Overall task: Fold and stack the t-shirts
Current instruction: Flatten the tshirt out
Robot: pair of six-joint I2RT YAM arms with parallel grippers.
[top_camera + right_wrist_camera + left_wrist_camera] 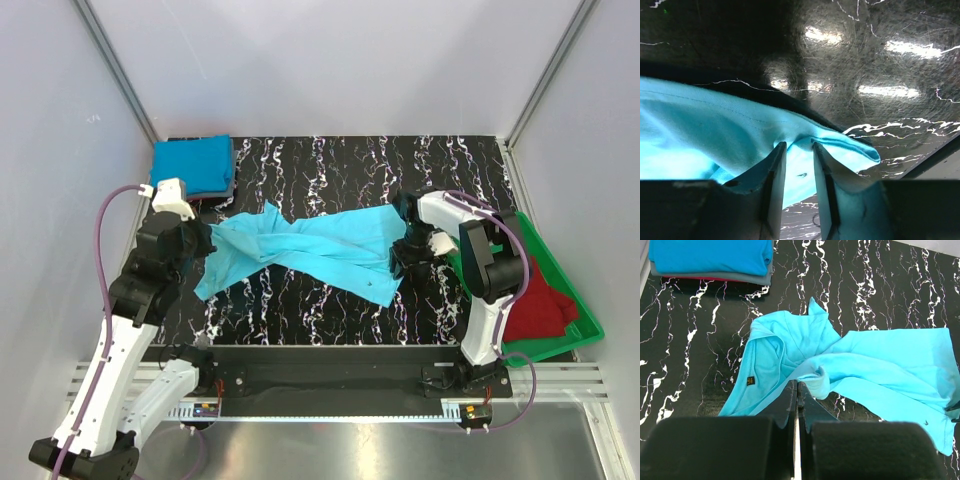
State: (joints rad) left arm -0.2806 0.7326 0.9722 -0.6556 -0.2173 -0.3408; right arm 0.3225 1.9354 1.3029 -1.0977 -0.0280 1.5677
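left gripper (797, 387): jaws together, with cloth of the turquoise t-shirt (320, 250) bunched at the tips. Looks like a pinch on its 9 o'clock end.
right gripper (799, 147): jaws narrowly apart, straddling the shirt's hem at the 3 o'clock end, cloth between them. Can't tell if it bites.
shirt: mid-table, stretched 9 to 3 between the two arms, twisted and crumpled, not flat. The small label patch shows near the left gripper.
step: my read is spread and flatten before the first fold. No fold made on this one.
next move: needs a firm hold on both ends, then an even pull apart and a lay-down so the twist comes out. An uneven pull risks one end slipping.
folded stack (192, 165): table's 10 o'clock corner. Deeper blue on top, with grey and a red edge under it.
dark red shirts (540, 300): heaped unfolded in the green tray (590, 325), off the table's 4 o'clock side.
table (400, 170): black with white marbling, glossy, and reflects the lights.
room: plain pale walls (330, 60) on three sides, with metal posts at the back corners.
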